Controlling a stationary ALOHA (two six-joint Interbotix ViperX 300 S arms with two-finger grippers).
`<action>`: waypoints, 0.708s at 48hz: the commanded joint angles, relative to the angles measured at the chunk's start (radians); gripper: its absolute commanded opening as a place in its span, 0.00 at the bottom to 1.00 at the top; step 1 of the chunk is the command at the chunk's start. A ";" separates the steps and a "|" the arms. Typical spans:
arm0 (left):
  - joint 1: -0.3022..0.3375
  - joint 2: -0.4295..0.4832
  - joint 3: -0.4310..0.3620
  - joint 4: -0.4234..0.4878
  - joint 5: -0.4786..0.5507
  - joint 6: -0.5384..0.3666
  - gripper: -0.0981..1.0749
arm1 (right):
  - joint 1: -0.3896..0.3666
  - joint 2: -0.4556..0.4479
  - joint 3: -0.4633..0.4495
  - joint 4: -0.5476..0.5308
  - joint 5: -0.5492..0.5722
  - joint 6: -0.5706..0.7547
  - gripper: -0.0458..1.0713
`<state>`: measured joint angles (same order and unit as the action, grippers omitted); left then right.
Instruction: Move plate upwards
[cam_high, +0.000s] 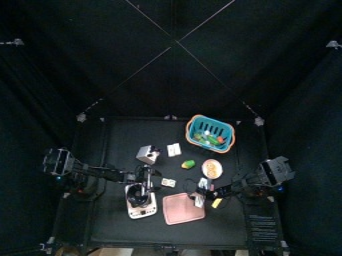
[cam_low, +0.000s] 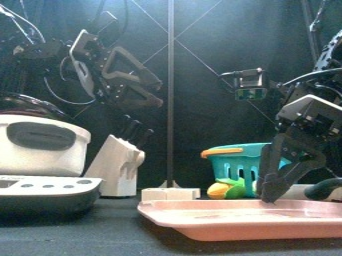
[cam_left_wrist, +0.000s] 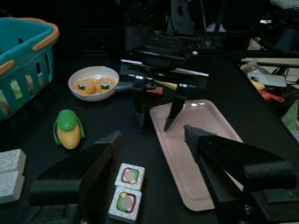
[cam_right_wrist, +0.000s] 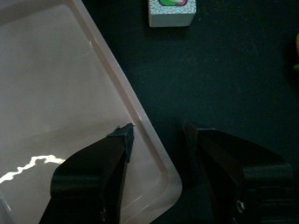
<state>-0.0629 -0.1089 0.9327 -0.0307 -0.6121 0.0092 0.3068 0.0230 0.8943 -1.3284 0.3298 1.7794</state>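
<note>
The pink plate (cam_high: 179, 209) lies flat near the table's front edge, large and close in the front view (cam_low: 227, 213). My right gripper (cam_right_wrist: 158, 133) stands open astride the plate's (cam_right_wrist: 59, 105) back rim, one jaw over the pink surface and one over the black table. The front view shows it (cam_low: 285, 183) pointing down at the plate, fingertips at the rim. My left gripper (cam_left_wrist: 152, 138) hangs open and empty above the table, facing the plate (cam_left_wrist: 193, 153) and the right gripper (cam_left_wrist: 173, 105). In the top view it (cam_high: 150, 181) is left of the plate.
A teal basket (cam_high: 210, 130) stands at the back right and a tan dish (cam_high: 211, 170) with food in front of it. A green and yellow toy (cam_left_wrist: 68, 129) and small white blocks (cam_left_wrist: 126, 188) lie mid-table. A white appliance (cam_low: 43, 150) stands left of the plate.
</note>
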 joint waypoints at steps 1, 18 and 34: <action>0.002 -0.003 -0.008 -0.002 -0.006 0.000 0.88 | -0.002 -0.009 -0.017 0.000 -0.002 0.002 0.76; 0.003 -0.003 -0.005 -0.002 -0.006 0.000 0.88 | -0.006 0.015 -0.017 0.006 -0.002 0.002 0.58; 0.003 -0.003 -0.005 -0.002 -0.006 0.000 0.88 | -0.072 0.021 -0.020 0.009 0.028 0.002 0.58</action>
<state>-0.0614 -0.1074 0.9388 -0.0307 -0.6136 0.0092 0.2684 0.0522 0.8774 -1.3238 0.3405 1.7794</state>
